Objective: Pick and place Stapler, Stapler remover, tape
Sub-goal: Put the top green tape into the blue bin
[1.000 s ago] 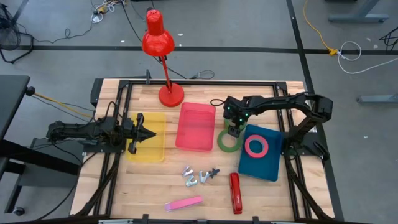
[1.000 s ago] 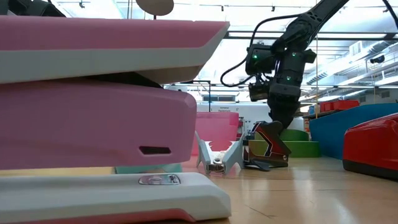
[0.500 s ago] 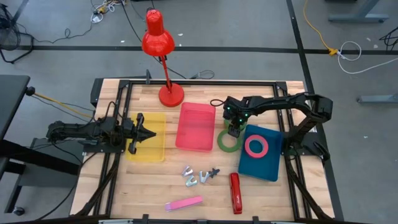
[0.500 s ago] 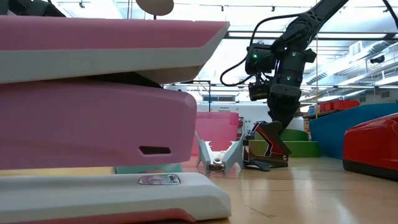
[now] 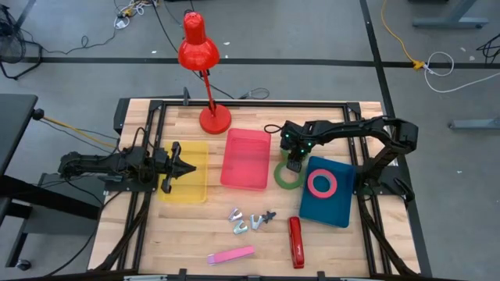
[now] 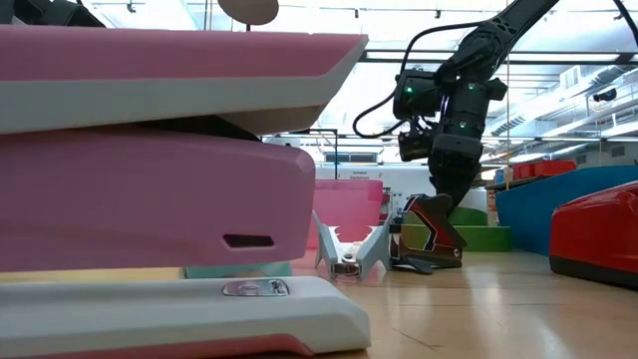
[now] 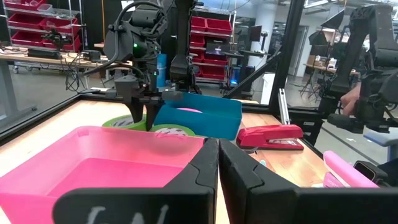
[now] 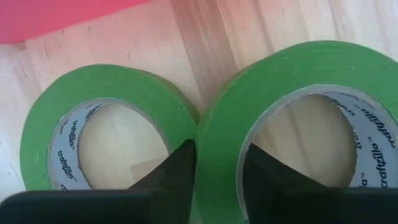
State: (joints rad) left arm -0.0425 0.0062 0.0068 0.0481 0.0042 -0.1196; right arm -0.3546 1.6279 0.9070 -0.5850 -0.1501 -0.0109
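From my seat, the left gripper (image 5: 187, 168) sits over the yellow tray (image 5: 184, 173) at the table's left side, its fingers pressed together with nothing between them; in its own wrist camera the two dark fingers (image 7: 205, 168) meet in a thin seam above the pink tray (image 7: 93, 171). Moving right on the overhead feed, the pink tray (image 5: 246, 158) lies near the table's middle, with the base of the red lamp (image 5: 214, 119) just behind it. Toward the front edge I see a pink stapler (image 5: 231, 255), then a small cluster of staple removers (image 5: 248, 220), then a red stapler (image 5: 295, 241) lying lengthwise. Right of the pink tray, the right gripper (image 5: 293, 165) is down on the green tape (image 5: 287, 176), which rests on the bare wood between the pink tray and the blue tray (image 5: 328, 202). Its wrist camera shows two green rolls side by side and touching, and the fingers (image 8: 180, 165) straddle the wall of the nearer green roll (image 8: 292, 118), one finger in its open centre and one outside it in the other green roll (image 8: 99, 134); I cannot tell whether they are pinching that wall yet. The pinkish-red tape (image 5: 322, 184) lies flat inside the blue tray, at the right.
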